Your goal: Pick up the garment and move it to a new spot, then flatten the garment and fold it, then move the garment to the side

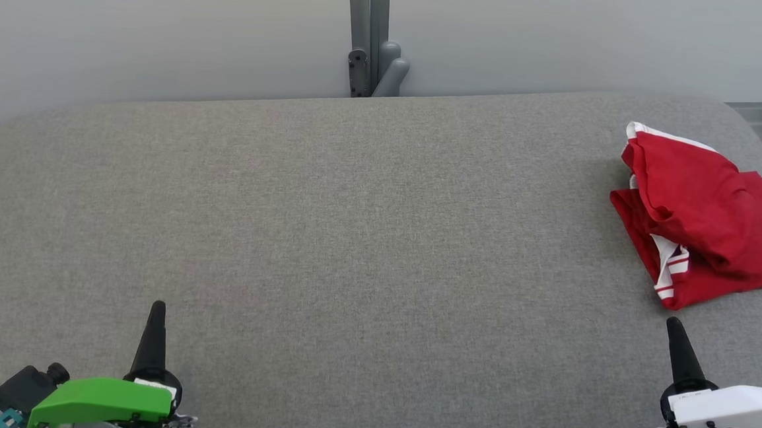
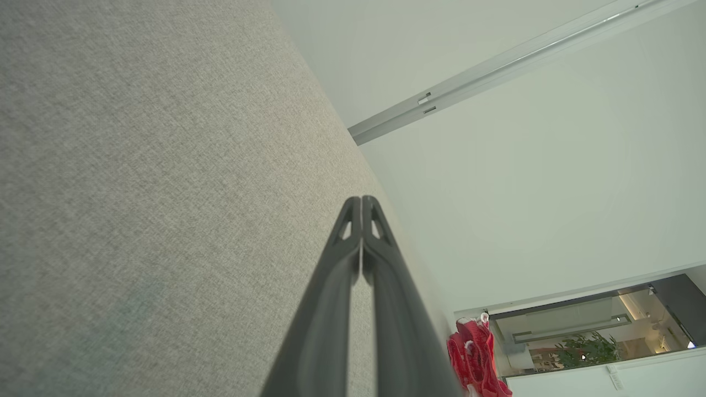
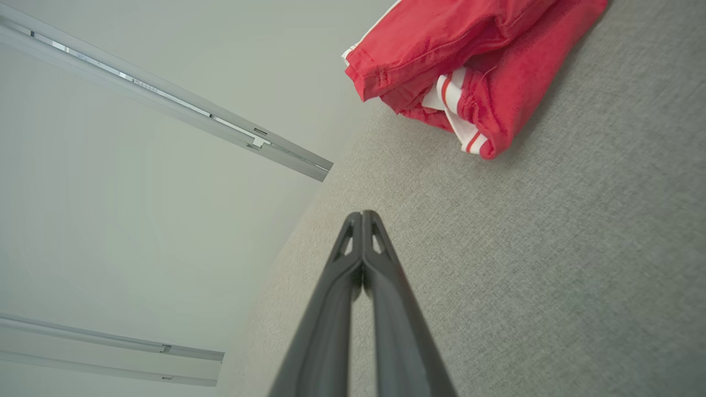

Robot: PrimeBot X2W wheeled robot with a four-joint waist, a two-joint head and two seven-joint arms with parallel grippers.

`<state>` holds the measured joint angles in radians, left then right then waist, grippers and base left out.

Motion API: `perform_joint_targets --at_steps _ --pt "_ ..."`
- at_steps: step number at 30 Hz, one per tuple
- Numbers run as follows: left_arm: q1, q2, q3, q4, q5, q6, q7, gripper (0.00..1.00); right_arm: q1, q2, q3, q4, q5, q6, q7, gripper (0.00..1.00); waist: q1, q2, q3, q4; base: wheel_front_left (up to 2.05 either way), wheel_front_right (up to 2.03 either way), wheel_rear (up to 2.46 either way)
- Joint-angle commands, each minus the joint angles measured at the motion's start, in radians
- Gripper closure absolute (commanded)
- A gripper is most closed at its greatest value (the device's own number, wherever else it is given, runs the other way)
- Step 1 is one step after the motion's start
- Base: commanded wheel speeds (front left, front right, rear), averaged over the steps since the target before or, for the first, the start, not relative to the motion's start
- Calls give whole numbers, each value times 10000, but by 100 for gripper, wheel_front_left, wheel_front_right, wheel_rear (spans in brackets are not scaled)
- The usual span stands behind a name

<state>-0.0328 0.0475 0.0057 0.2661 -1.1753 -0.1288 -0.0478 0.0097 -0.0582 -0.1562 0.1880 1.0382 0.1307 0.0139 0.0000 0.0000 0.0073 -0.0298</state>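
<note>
In the head view the red garment (image 1: 705, 214) with white-striped trim lies in a loosely folded heap at the far right of the grey fabric surface (image 1: 354, 225), its right edge cut off by the frame. The right gripper (image 1: 675, 328), under a white cover, points up just below the garment and is apart from it. The left gripper (image 1: 156, 313), under a green cover, sits at the lower left, well apart from the cloth, with bare fabric between them. Behind the surface stands a pale wall (image 1: 167, 29) with a grey post (image 1: 369, 34) and bracket at its middle. In the left wrist view the left gripper's fingers (image 2: 386, 286) are pressed together along their length with nothing between them, over plain grey weave. The garment is a small red bunch far off at the surface's edge, and beyond it there is a metal rail (image 2: 496, 66) on the wall and a green plant (image 2: 584, 350) behind glass. In the right wrist view the right gripper's fingers (image 3: 397, 309) are likewise closed tip to tip and empty. The garment's folded layers and striped hem lie close ahead, and two wall rails (image 3: 182, 110) cross at the left.
</note>
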Motion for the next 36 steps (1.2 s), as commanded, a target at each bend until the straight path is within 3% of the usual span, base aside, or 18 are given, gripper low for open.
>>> perform_joint_targets --at_steps 1,36 --pt "-240 97 70 -115 -257 -19 68 100 -218 -31 -48 -55 346 5 94 100 0 0 -2 9 0 0 0" --pt "-492 108 269 -348 -3044 -28 801 100 -558 38 -144 30 3865 4 969 100 0 0 -32 178 0 0 0"
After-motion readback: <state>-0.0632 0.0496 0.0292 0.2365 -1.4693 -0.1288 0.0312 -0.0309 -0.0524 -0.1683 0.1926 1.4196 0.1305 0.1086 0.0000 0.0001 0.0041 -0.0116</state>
